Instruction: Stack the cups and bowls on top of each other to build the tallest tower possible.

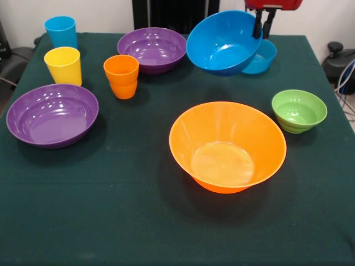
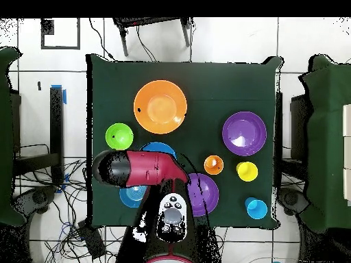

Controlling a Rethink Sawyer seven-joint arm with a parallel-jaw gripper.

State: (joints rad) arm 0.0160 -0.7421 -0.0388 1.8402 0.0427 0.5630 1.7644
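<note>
My gripper [image 1: 260, 26] hangs at the top right of the front view, shut on the rim of the deep blue bowl [image 1: 222, 44], which it holds tilted above the table. The translucent light blue bowl [image 1: 266, 55] sits right behind it. The large orange bowl [image 1: 227, 147] stands alone at centre right, with the small green bowl [image 1: 299, 111] to its right. The two purple bowls [image 1: 152, 50] [image 1: 52, 114] are at back centre and left. The light blue cup [image 1: 61, 31] and yellow cup [image 1: 63, 65] stand at the far left. The orange cup [image 1: 121, 69] sits on the table.
In the overhead view my arm [image 2: 137, 169] covers part of the deep blue bowl [image 2: 159, 148] and the light blue bowl [image 2: 130, 196]. The green tablecloth [image 1: 111, 210] reaches the table edges. Cables lie on the floor around the table.
</note>
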